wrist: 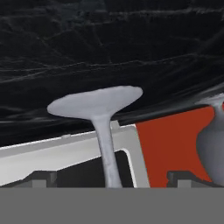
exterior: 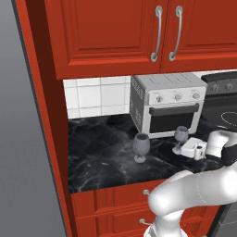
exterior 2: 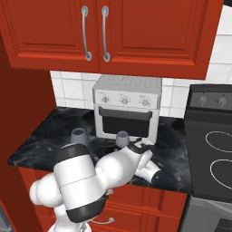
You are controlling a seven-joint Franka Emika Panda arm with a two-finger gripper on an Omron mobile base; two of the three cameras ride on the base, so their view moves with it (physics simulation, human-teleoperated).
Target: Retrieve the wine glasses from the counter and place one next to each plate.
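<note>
Both wine glasses are on the counter [exterior: 102, 152], in front of the toaster oven [exterior: 166, 104], so no glass has gone to a plate yet. One glass [exterior: 140, 147] stands by itself on the left. The other glass [exterior: 180, 139] is right by the gripper [exterior: 193, 149]. In the hand view its thin stem [wrist: 107, 153] sits between the two finger tips [wrist: 41, 178], which are wide apart and hold nothing. The job has only just started: I think the arm must grab this glass, carry it over, then come back for the other.
</note>
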